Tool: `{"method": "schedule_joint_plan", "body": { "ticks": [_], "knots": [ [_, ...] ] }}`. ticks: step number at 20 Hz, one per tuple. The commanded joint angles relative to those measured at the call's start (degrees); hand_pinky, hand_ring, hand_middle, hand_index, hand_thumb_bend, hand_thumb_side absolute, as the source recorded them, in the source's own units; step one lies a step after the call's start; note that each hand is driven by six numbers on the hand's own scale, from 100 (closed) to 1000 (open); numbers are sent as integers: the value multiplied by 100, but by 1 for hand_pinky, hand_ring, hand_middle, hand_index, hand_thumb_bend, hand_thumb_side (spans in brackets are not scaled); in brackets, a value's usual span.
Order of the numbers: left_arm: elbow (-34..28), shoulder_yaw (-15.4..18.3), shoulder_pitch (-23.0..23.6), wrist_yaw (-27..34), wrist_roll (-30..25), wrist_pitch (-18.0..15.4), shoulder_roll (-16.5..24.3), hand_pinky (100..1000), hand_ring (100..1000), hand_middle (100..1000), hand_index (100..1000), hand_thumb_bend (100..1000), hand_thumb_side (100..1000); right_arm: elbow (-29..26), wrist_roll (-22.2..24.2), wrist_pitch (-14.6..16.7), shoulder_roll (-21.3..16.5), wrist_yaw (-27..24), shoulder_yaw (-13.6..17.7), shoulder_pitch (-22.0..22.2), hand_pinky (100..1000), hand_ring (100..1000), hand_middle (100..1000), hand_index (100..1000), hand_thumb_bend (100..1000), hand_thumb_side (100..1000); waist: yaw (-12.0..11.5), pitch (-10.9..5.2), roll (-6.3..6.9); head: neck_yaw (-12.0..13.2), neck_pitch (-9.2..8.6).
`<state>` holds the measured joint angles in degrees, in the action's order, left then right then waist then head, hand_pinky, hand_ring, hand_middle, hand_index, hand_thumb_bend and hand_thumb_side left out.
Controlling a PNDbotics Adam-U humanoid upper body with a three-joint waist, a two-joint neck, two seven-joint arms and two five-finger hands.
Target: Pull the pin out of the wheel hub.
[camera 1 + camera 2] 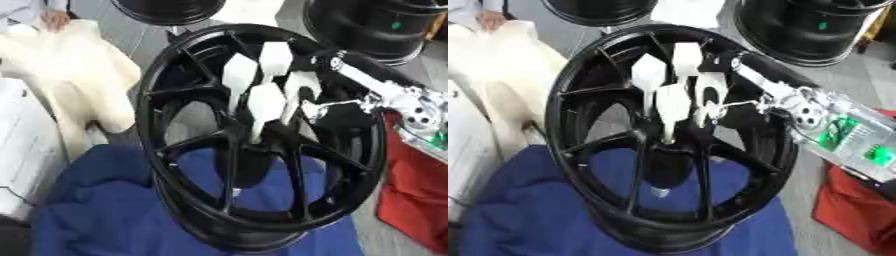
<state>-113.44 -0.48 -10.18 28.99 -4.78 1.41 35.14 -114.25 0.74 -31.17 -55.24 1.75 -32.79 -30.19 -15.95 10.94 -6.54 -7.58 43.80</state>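
A black spoked wheel hub (188,70) lies tilted on a blue cloth (105,210). My right hand (262,80), with bare silver and black fingers, reaches in from the right on a silver arm (394,97) and hangs over the hub's middle. Its fingertip is at the rightmost of four white pins with wide heads, which point down into the hub's centre. The fingertip is at the side of that rightmost pin, whose top is in plain view. My left hand shows in neither view.
Two more black wheels (171,10) (807,30) stand at the far edge. A cream cloth (74,75) and a white box (22,145) lie to the left. A red object (420,200) sits at the lower right.
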Motion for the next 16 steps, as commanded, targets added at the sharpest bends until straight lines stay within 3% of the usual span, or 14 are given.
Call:
{"method": "schedule_joint_plan", "body": {
  "ticks": [1,8,16],
  "knots": [
    [-115,45,-65,-6,-8,0,70,974,800,620,852,100,705,-34,28,-78,-177,-91,46,1,840,837,796,852,100,286,-7,-39,44,28,32],
    [-115,33,-88,0,-22,1,71,974,801,620,853,100,704,-34,2,-188,-214,-201,69,46,842,844,803,859,100,298,-13,-28,50,43,32],
    [-115,25,-93,-3,-42,0,71,972,802,621,853,100,705,-34,5,-98,-246,-252,88,94,840,842,801,863,100,256,-8,-25,56,65,32]
  ]
}}
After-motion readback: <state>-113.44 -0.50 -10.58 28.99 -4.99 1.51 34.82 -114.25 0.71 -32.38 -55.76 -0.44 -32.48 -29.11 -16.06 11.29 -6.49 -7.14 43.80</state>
